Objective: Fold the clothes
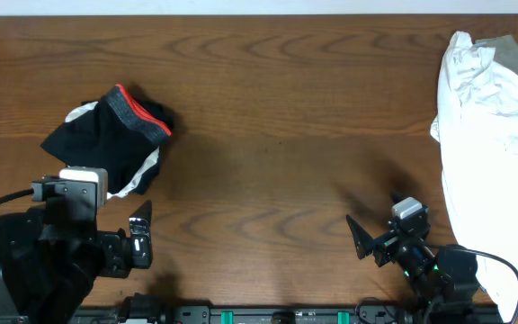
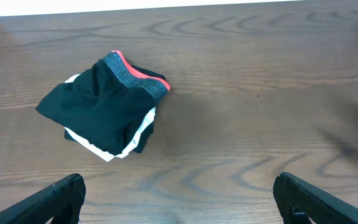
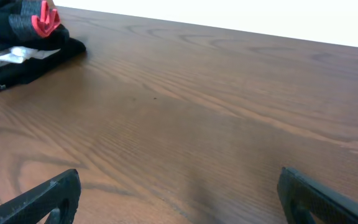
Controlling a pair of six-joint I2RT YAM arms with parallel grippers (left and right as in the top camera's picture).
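Right gripper [image 1: 376, 223] and left gripper [image 1: 140, 236] are recorded spread open, empty. The crumpled white cloth garment [image 1: 479, 135] is located just right of the right gripper, long axis near-to-far. Bundled black red-banded shorts [image 1: 111, 144] are noted ahead of the left.

White clothes pile [image 1: 484, 135] runs off the right edge overhead, full extent unseen. Black shorts [image 3: 55, 53] cropped at far-left corner in right wrist view. White cloth [image 2: 138, 134] beneath shorts mostly hidden.
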